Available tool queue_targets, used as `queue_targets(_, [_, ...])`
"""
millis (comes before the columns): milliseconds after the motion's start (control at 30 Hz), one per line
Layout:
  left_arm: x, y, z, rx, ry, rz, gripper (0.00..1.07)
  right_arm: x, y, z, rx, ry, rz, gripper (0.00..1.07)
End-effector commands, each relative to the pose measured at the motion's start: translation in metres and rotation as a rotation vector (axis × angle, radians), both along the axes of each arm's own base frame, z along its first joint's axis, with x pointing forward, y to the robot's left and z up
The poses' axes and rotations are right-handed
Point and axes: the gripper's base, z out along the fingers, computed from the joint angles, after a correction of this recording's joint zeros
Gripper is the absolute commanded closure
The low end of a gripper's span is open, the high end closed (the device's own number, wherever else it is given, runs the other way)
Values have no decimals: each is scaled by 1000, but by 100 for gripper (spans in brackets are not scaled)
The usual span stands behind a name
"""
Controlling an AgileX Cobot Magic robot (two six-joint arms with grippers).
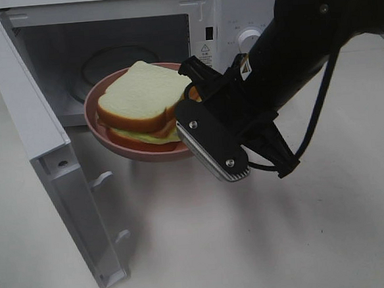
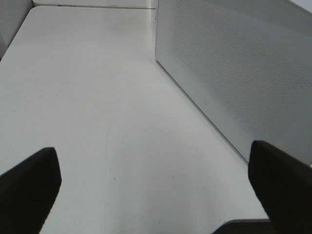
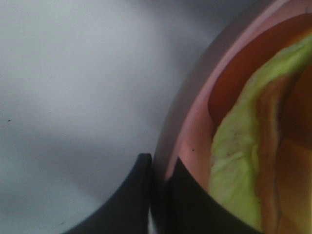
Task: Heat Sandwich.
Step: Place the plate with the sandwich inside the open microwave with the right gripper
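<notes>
The sandwich (image 1: 142, 98), white bread with a tan crust, reddish filling and pale green lettuce, lies on a round pink plate (image 1: 123, 147). My right gripper (image 1: 192, 99) is shut on the plate's right rim and holds it in the air, just in front of the open microwave (image 1: 235, 12). In the right wrist view the two black fingers (image 3: 183, 195) pinch the pink rim (image 3: 195, 112), with lettuce (image 3: 239, 161) close beside them. My left gripper (image 2: 156, 190) stands open over bare table, beside the microwave's perforated side wall (image 2: 243, 63). It is out of the exterior view.
The microwave door (image 1: 39, 128) swings out to the left and forward, reaching close to the table's front edge. A glass turntable (image 1: 107, 63) shows inside the cavity. A control dial (image 1: 249, 38) sits on the right panel. The right arm's cable (image 1: 316, 122) hangs over the white table (image 1: 304, 241).
</notes>
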Motion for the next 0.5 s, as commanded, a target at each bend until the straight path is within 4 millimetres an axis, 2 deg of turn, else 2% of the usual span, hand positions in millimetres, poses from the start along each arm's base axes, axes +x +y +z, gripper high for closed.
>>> queue_targets(33, [-2,0,1,-2,-27,2,9,9,2,4,35,-15,4,107])
queue_targets(233, [-2,0,1,-2,-27,2,9,26,1,6,76,-13,-11,107])
queue_targets(500, [-2,0,1,-2,-27,2,9,42,15,-2,72,-2,9,107])
